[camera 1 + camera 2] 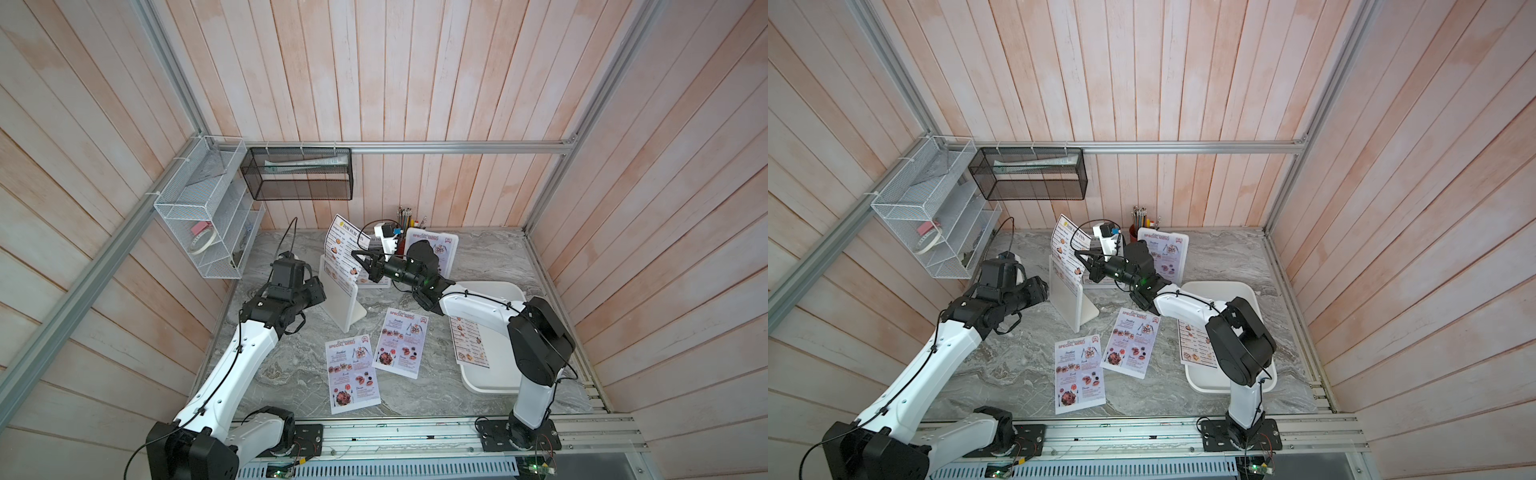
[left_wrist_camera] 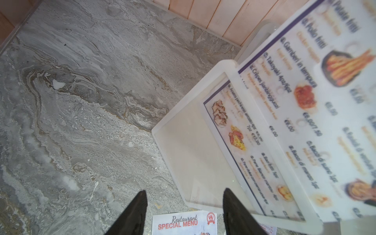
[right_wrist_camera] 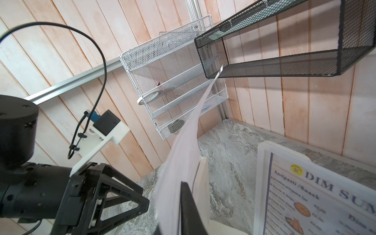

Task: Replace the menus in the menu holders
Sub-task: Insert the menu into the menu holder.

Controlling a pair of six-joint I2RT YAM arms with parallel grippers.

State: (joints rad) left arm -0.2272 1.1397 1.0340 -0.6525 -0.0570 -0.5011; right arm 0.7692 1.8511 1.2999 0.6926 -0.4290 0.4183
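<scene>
Black-headed paper menu (image 1: 343,245), grasped by right end effector (image 1: 358,257), should be lowered straight into white slanted plastic holder (image 1: 340,303); left end effector (image 2: 185,191) released.

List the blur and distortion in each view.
Left wrist view: the raised menu near the lens is out of focus, the marble table sharp. Right wrist view: that menu's blank back is soft, the white mesh shelf crisp. Both top views: wall planks fan outward from the wide lens, shadows faint.
</scene>
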